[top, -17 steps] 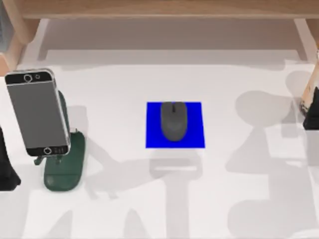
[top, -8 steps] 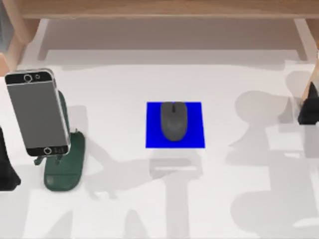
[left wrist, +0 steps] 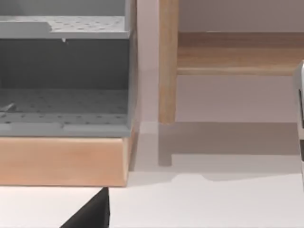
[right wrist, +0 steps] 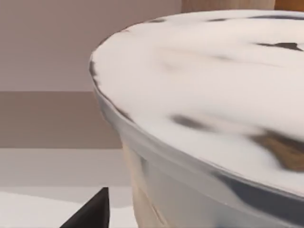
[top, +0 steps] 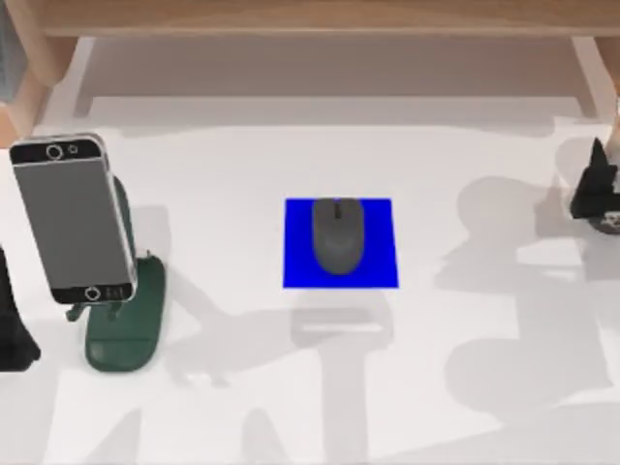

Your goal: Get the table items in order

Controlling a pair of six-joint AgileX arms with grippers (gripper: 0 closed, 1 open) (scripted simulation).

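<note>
Filling right wrist view: milk-tea cup (right wrist: 213,118) close-up; top view shows mouse (top: 337,235) on mat; jaws' state unclear.

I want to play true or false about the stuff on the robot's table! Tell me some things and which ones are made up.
1. The small dark grey computer mouse sits on a blue square mat. True.
2. The silver-rimmed black smartphone lies flat on the blue mat. False: it is propped on a dark green stand at the left side of the white tabletop.
3. The right pincer is at the table's right edge. True.
4. The milk-tea cup with dark pearls stands next to the mouse. False: it is right in front of the right wrist camera, away from the mouse.
5. The mouse is red. False: dark grey.
</note>
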